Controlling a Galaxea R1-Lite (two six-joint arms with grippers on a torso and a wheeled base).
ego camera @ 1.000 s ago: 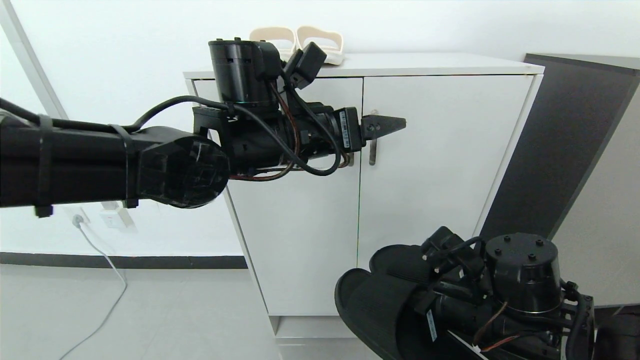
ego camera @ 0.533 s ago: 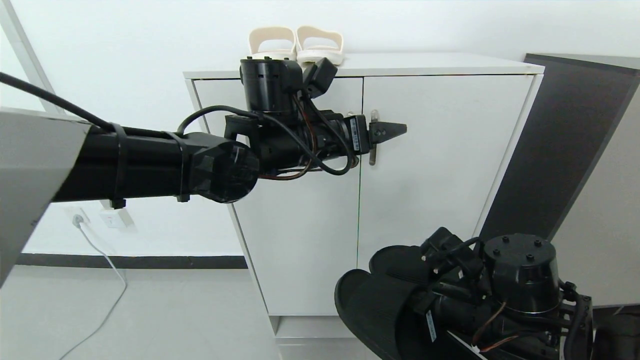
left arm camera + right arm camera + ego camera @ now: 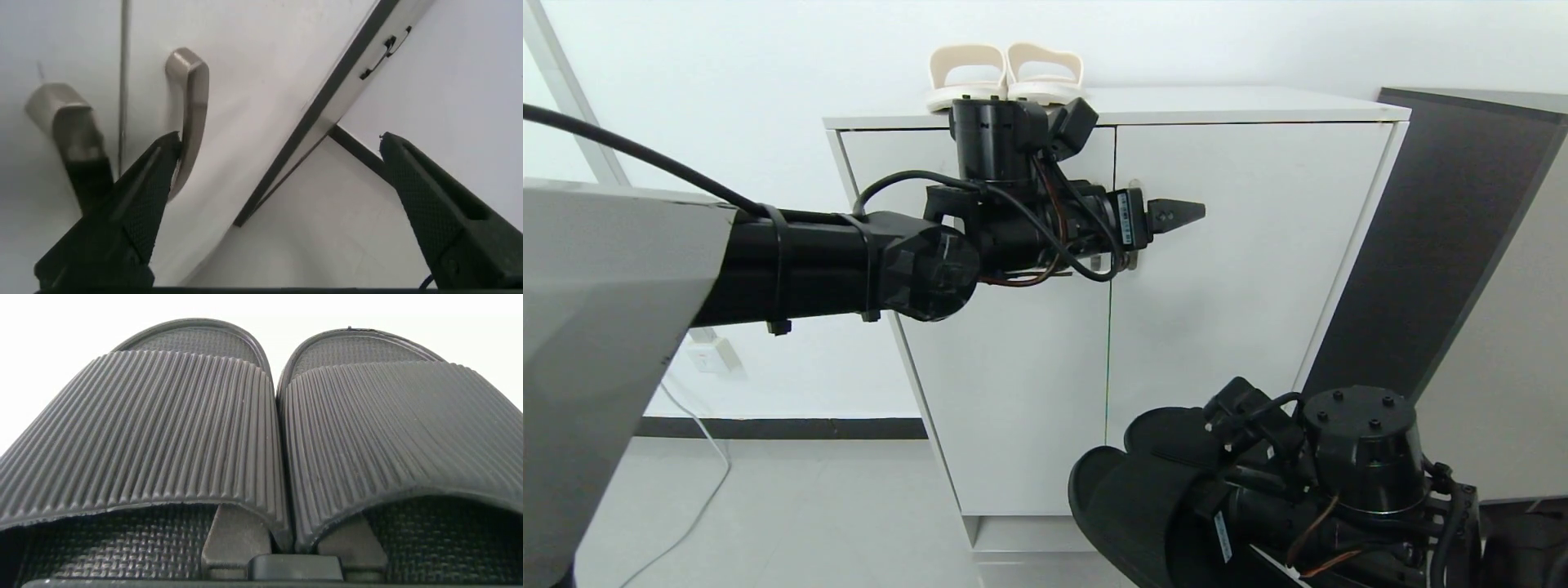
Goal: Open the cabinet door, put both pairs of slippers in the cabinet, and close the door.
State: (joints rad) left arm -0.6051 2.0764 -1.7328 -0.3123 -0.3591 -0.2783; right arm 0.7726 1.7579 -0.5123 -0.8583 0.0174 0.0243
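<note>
The white cabinet (image 3: 1241, 286) stands with both doors closed. On its top lies a cream pair of slippers (image 3: 1006, 75). My left gripper (image 3: 1176, 215) is held in front of the upper part of the right door, just past the door seam. In the left wrist view this gripper (image 3: 278, 139) is open, with one finger (image 3: 131, 220) next to the curved metal handle (image 3: 188, 106); a second handle (image 3: 65, 131) lies beside it. Low at the right, my right gripper (image 3: 294, 543) is shut on the black pair of slippers (image 3: 1143, 490), its fingers (image 3: 233, 539) under the ribbed straps (image 3: 163, 425).
A dark grey panel (image 3: 1462, 245) leans at the cabinet's right side. On the left wall are a socket (image 3: 709, 355) and a cable (image 3: 698, 514) running down to the grey floor. A black skirting strip (image 3: 784, 427) runs along the wall.
My left arm has stretched farther toward the cabinet, carrying its gripper a little to the right and uncovering the cream slippers. The right arm with the black slippers has barely moved.
</note>
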